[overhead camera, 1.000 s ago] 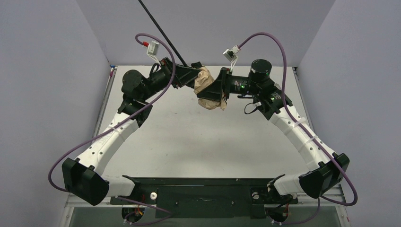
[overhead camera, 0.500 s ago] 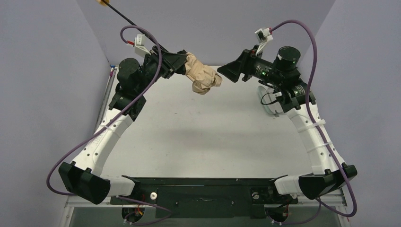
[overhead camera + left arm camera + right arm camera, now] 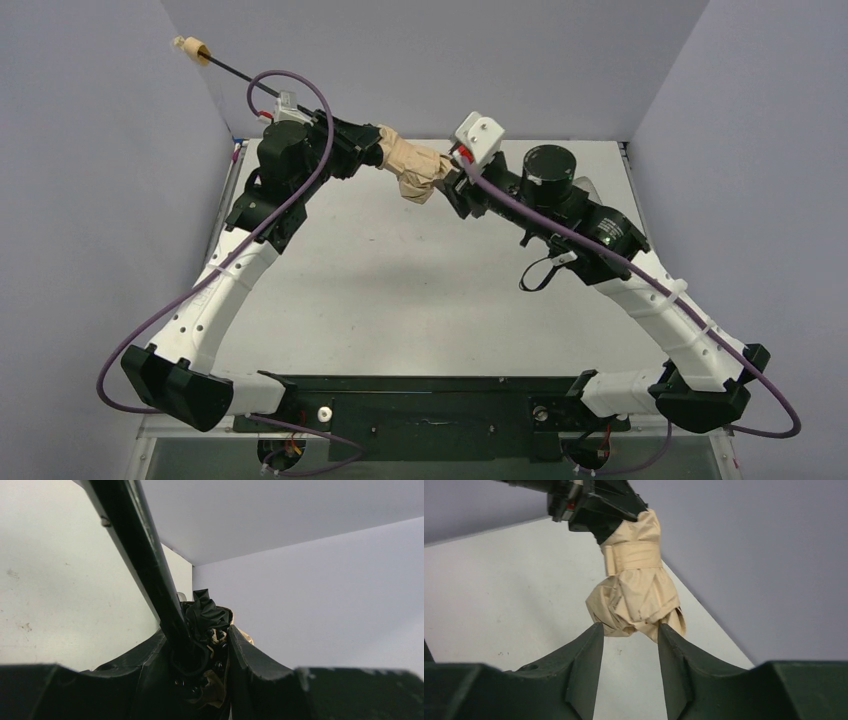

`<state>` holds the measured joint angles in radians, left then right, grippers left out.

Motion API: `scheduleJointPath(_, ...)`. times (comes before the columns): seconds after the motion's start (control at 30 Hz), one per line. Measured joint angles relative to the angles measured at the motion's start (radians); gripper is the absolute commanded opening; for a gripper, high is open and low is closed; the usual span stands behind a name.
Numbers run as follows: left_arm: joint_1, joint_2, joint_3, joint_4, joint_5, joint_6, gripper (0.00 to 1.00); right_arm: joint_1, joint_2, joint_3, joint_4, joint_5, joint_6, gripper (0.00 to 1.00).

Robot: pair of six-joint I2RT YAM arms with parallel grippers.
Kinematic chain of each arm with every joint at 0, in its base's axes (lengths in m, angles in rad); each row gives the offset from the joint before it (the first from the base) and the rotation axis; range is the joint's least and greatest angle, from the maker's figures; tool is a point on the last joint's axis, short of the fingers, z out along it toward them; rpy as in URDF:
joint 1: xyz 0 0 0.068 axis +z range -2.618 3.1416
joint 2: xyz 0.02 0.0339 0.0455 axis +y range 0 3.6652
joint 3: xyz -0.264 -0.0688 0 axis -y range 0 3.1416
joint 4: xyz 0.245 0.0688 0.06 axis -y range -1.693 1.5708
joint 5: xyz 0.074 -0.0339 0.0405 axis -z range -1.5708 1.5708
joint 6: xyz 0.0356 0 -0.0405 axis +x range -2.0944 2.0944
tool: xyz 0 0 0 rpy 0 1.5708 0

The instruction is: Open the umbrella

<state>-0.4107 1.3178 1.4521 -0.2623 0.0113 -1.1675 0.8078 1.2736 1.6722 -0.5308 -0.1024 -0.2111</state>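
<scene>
The umbrella [image 3: 415, 168] is a folded tan bundle held in the air over the far part of the table. Its thin black shaft [image 3: 232, 70] runs up-left to a small beige handle knob [image 3: 192, 50]. My left gripper [image 3: 368, 155] is shut on the umbrella at the shaft end of the bundle. In the left wrist view, shaft [image 3: 145, 555] and black lining [image 3: 207, 612] sit between the jaws [image 3: 197, 635]. My right gripper [image 3: 452, 185] is open. In the right wrist view its fingertips [image 3: 629, 630] touch or nearly touch the bundle's loose end [image 3: 636, 592]; a tan strap [image 3: 631, 557] binds it nearer my left gripper.
The white table [image 3: 400, 290] is walled by grey panels on the left, back and right. A pale object [image 3: 590, 188] lies partly hidden behind the right arm. The knob end of the shaft reaches close to the left wall. Purple cables loop around both arms.
My left arm has swung the umbrella so the shaft points further left and the knob shows. My right gripper drew away from the bundle, turned its wrist and came back to its loose end.
</scene>
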Motion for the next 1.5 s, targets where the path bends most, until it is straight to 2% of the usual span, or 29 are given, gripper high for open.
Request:
scheduleJointPath(0.13,-0.001,0.000,0.000,-0.008,-0.011,-0.028,0.00,0.113,0.026,-0.003,0.010,0.068,-0.104,0.36)
scheduleJointPath(0.23,-0.001,0.000,0.000,-0.009,-0.011,-0.046,0.00,0.150,0.031,-0.040,0.061,0.100,-0.153,0.36)
scheduleJointPath(0.3,-0.002,0.000,0.000,-0.010,-0.011,-0.056,0.00,0.162,0.034,-0.062,0.089,0.120,-0.176,0.40)
scheduleJointPath(0.33,-0.003,0.000,0.000,-0.010,-0.011,-0.060,0.00,0.167,0.037,-0.074,0.110,0.132,-0.188,0.49)
scheduleJointPath(0.37,-0.004,0.000,0.000,-0.010,-0.011,-0.064,0.00,0.170,0.042,-0.080,0.124,0.141,-0.198,0.52)
scheduleJointPath(0.43,-0.007,0.000,0.000,-0.010,-0.011,-0.075,0.00,0.175,0.058,-0.088,0.157,0.162,-0.221,0.54)
scheduleJointPath(0.53,-0.013,0.001,0.000,-0.010,-0.011,-0.085,0.00,0.181,0.077,-0.108,0.208,0.198,-0.267,0.42)
scheduleJointPath(0.67,-0.019,0.001,0.000,-0.010,-0.011,-0.094,0.00,0.195,0.092,-0.139,0.260,0.234,-0.319,0.35)
scheduleJointPath(0.8,-0.025,0.001,0.000,-0.010,-0.005,-0.103,0.00,0.202,0.104,-0.150,0.299,0.245,-0.356,0.33)
scheduleJointPath(0.97,-0.030,0.001,-0.014,-0.002,0.007,-0.107,0.00,0.202,0.116,-0.152,0.331,0.245,-0.380,0.25)
scheduleJointPath(1.27,-0.043,0.001,-0.027,0.001,0.016,-0.108,0.00,0.196,0.128,-0.188,0.359,0.245,-0.407,0.20)
scheduleJointPath(1.33,-0.045,0.001,-0.029,0.001,0.016,-0.108,0.00,0.190,0.129,-0.191,0.358,0.244,-0.411,0.08)
scheduleJointPath(1.4,-0.046,0.001,-0.029,0.000,0.016,-0.106,0.00,0.180,0.129,-0.192,0.361,0.241,-0.418,0.00)
scheduleJointPath(1.5,-0.046,0.001,-0.031,0.001,0.013,-0.106,0.00,0.162,0.129,-0.192,0.366,0.230,-0.415,0.00)
